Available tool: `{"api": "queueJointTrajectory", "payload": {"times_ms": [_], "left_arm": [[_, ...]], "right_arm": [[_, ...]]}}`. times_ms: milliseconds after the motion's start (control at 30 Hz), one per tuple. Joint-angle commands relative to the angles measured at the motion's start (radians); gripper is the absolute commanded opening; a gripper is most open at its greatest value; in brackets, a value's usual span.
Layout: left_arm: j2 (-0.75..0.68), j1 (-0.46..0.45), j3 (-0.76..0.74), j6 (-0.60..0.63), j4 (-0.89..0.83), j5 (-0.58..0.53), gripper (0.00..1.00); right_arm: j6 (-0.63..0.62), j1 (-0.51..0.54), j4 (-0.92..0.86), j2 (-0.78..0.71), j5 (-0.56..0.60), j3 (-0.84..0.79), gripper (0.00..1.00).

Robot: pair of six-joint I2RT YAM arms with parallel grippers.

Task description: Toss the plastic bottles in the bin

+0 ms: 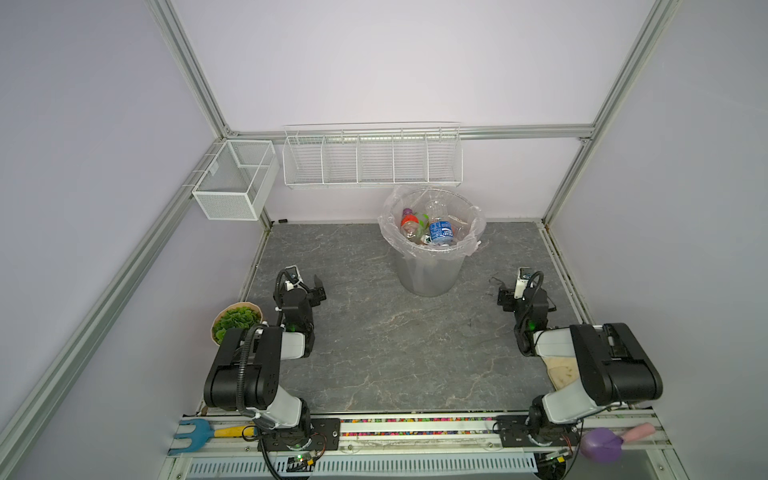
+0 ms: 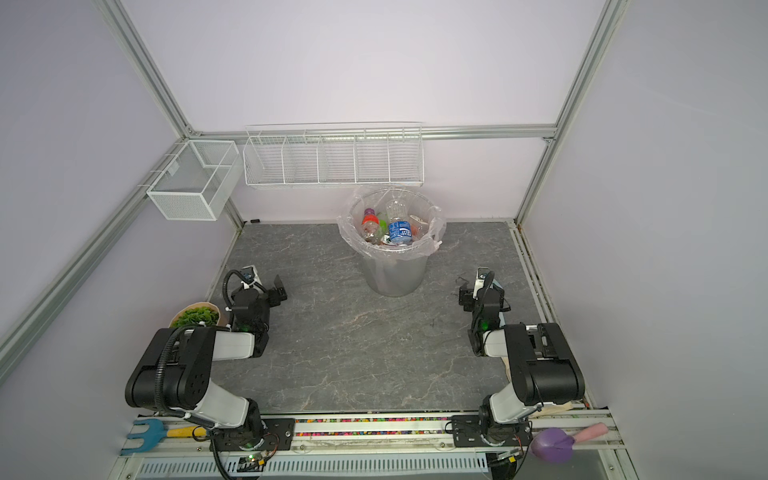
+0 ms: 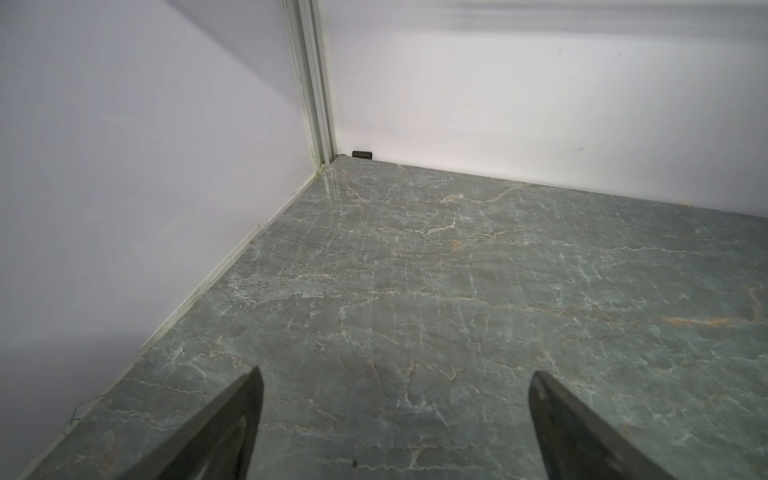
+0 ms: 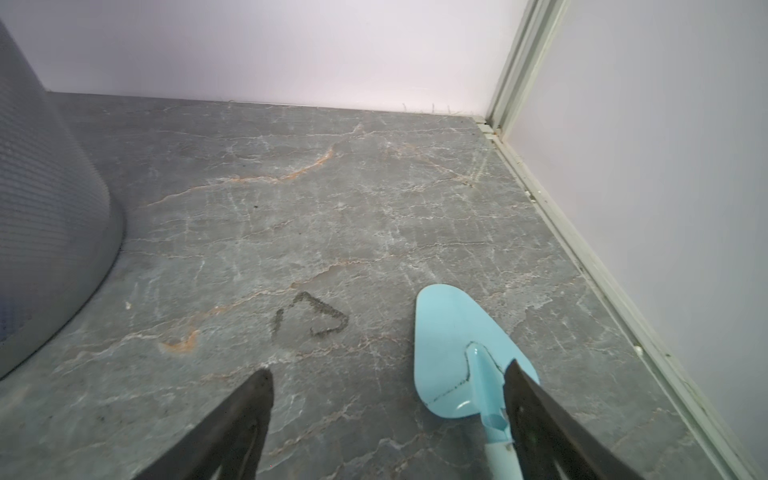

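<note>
The bin (image 1: 430, 272) stands upright at the back middle of the bench (image 1: 395, 345), close to the rear wall and below a white wire rack (image 1: 372, 160); a clear bag (image 1: 390, 235) lines it and folds out over its rim. The bottles (image 1: 432, 228) lie piled inside the bin, among them one with a blue label (image 1: 441, 232) and one with a red label (image 1: 408, 220).

The left hand (image 1: 316, 291) hovers low over the left side of the bench, well apart from the bin; it is released, its fingers (image 3: 232, 415) spread wide with only bare bench between them.

The right hand (image 1: 505, 298) hovers low over the right side, also apart from the bin; it too is released and empty, its fingers (image 4: 241, 415) set wide. A light-blue trowel (image 4: 453, 340) lies flat on the bench beside it; in the wrist view the trowel's handle runs under one finger, and I cannot tell whether they touch; the bin's grey wall shows at the edge of that view.
</note>
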Motion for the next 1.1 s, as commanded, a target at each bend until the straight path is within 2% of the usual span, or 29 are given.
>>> {"api": "queueJointTrajectory", "payload": {"times_ms": [0, 67, 133, 1067], "left_arm": [[-0.004, 0.001, -0.033, 0.039, 0.076, 0.114, 0.99], [-0.007, 0.001, 0.013, 0.073, -0.019, 0.191, 0.99], [-0.015, 0.016, 0.055, 0.031, -0.109, 0.167, 0.99], [-0.007, 0.026, 0.044, 0.029, -0.074, 0.179, 0.99]], "right_arm": [[-0.007, -0.035, -0.031, -0.02, -0.151, 0.019, 0.89], [-0.008, -0.036, -0.025, -0.017, -0.153, 0.02, 0.89], [-0.007, -0.036, -0.031, -0.018, -0.154, 0.021, 0.89], [-0.007, -0.036, -0.024, -0.02, -0.153, 0.016, 0.89]]}}
